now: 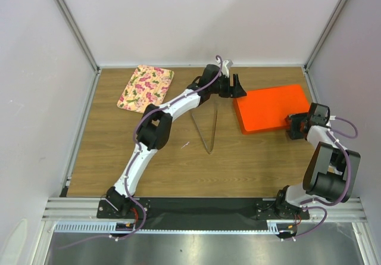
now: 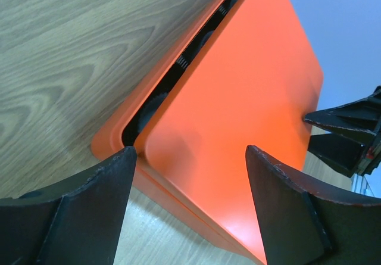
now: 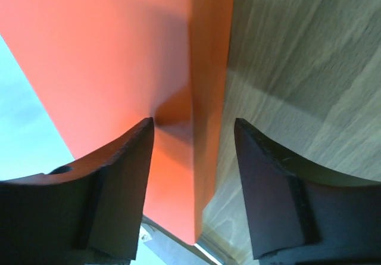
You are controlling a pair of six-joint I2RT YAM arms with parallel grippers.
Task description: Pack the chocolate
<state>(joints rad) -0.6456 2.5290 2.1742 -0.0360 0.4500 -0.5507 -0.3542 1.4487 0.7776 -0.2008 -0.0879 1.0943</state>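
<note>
An orange box lies flat at the right of the table, its lid sitting slightly askew on the base. A dark slot shows along one edge; I cannot make out the chocolate in it. My left gripper is at the box's far left corner. It is open, with that corner between its fingers and untouched. My right gripper straddles the box's near right edge. It is open, one finger over the lid and the other beside the box wall, with a gap to it.
A floral pad lies at the back left. Thin metal tongs in a V shape lie mid-table, with a small white scrap next to them. The right gripper's dark fingers show at the box's near right edge.
</note>
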